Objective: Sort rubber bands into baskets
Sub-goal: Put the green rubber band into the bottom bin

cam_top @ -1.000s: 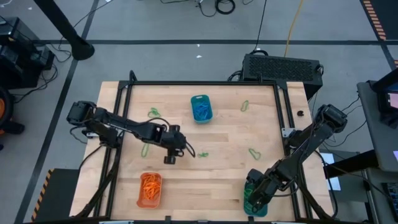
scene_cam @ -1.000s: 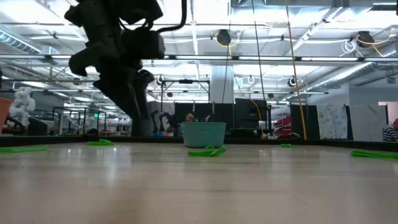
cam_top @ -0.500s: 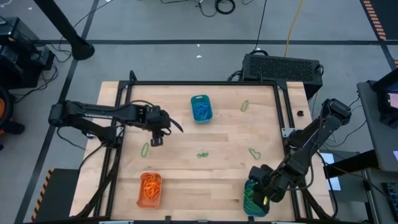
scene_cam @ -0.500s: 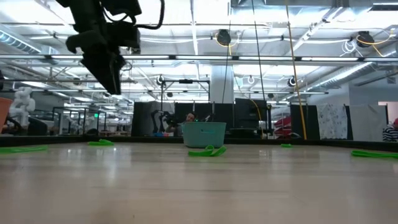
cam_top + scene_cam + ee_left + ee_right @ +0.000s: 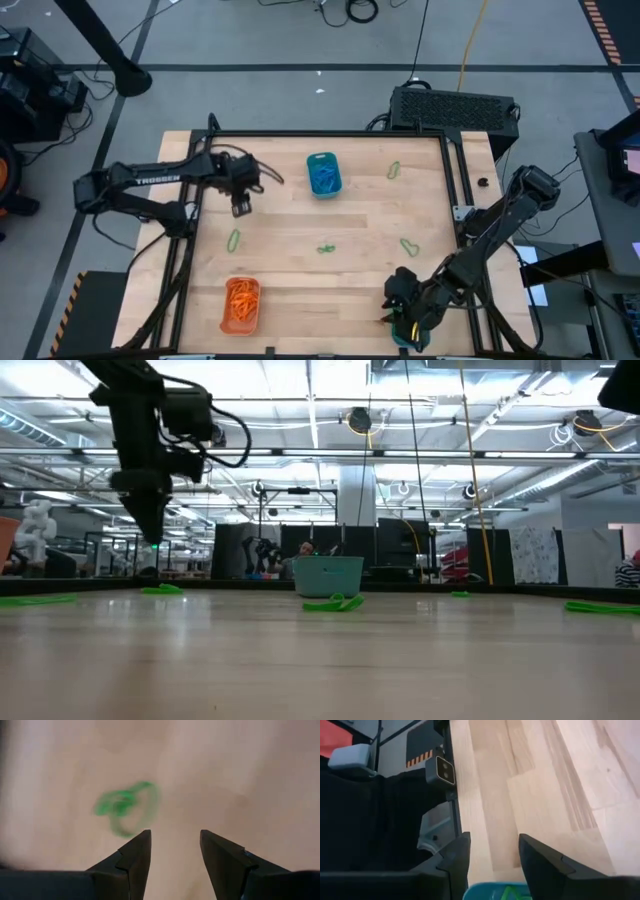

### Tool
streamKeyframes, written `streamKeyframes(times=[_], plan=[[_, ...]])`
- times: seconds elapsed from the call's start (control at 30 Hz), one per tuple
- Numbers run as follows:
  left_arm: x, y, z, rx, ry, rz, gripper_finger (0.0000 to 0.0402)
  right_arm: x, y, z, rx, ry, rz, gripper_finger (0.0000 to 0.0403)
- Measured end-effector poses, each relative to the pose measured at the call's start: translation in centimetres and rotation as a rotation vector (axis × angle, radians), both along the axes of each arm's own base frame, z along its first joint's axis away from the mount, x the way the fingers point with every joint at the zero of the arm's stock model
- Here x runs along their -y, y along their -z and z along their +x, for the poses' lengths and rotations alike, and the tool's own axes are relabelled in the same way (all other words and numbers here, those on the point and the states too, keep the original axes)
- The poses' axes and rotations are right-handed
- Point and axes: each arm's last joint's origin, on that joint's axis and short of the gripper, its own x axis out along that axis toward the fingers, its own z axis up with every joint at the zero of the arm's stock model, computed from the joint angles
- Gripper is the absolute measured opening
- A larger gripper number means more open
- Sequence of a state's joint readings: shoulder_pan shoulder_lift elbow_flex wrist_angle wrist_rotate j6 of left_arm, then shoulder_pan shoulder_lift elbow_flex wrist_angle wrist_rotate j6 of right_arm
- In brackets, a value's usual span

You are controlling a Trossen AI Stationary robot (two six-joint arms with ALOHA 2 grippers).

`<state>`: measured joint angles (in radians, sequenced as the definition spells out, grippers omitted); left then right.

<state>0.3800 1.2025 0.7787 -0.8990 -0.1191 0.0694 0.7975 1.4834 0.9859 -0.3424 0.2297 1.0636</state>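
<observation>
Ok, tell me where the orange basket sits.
In the high view the orange basket sits at the table's near-left corner, below a loose green rubber band.

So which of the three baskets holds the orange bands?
The orange basket near the table's front left; the other two are teal, one at the back, one under the right gripper.

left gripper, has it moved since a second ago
Yes. In the high view the left gripper has gone from near the table's middle toward the far left part, away from the orange basket, and is now left of the blue basket.
</observation>
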Motion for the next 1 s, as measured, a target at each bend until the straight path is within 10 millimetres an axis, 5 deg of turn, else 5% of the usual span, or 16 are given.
streamKeyframes(times=[0.2,0.43,1.0], plan=[[-3.6,0.5,-0.3,0.035,-0.107,0.04,0.0178,0.3,0.0,0.3,0.019,-0.02,-0.036,0.016],[-7.5,3.4,-0.8,-0.026,-0.252,-0.046,0.0178,0.3,0.0,0.3,0.024,-0.024,-0.039,0.016],[-10.2,5.8,-1.0,0.016,-0.359,-0.118,0.0178,0.6,0.1,0.5,0.034,-0.059,-0.086,0.016]])
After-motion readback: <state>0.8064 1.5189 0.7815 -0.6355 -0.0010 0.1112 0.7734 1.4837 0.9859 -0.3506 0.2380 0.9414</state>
